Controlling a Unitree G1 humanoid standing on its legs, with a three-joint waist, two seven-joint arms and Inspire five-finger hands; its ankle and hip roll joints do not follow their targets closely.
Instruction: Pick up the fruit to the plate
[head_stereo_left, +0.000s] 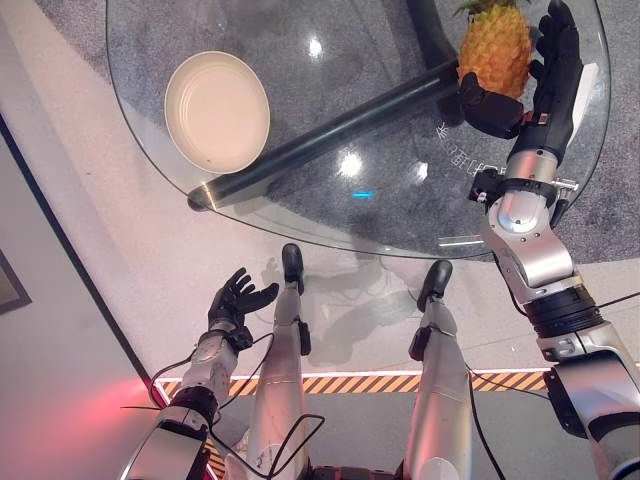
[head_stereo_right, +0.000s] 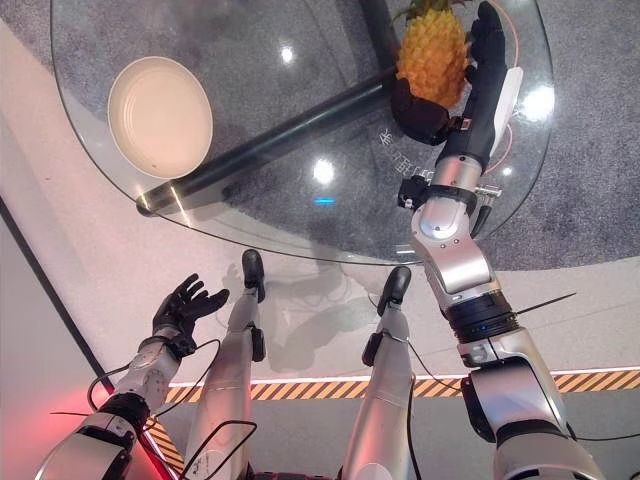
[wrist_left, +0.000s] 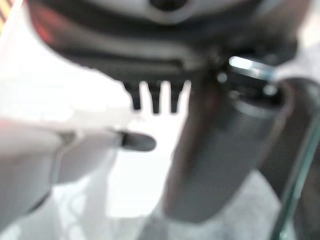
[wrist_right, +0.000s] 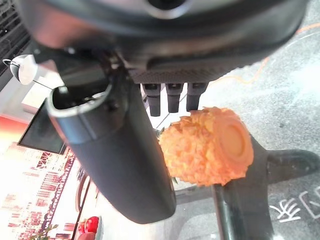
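A yellow-orange pineapple (head_stereo_left: 494, 50) with a green crown lies on its side at the far right of the round glass table (head_stereo_left: 300, 235). My right hand (head_stereo_left: 555, 80) is open around it. Its straight fingers (head_stereo_right: 487, 50) rise along the fruit's right side and its thumb (head_stereo_left: 490, 108) reaches under the near side. In the right wrist view the pineapple (wrist_right: 207, 146) sits between thumb and fingers. A cream plate (head_stereo_left: 217, 110) lies bare at the table's far left. My left hand (head_stereo_left: 238, 298) hangs open below the table's near edge.
A dark bar (head_stereo_left: 330, 135) runs slantwise under the glass from the plate side toward the pineapple. A white strip (head_stereo_right: 510, 95) lies just right of my right hand. Grey carpet lies beneath the table, and striped tape (head_stereo_left: 400, 382) marks the floor near me.
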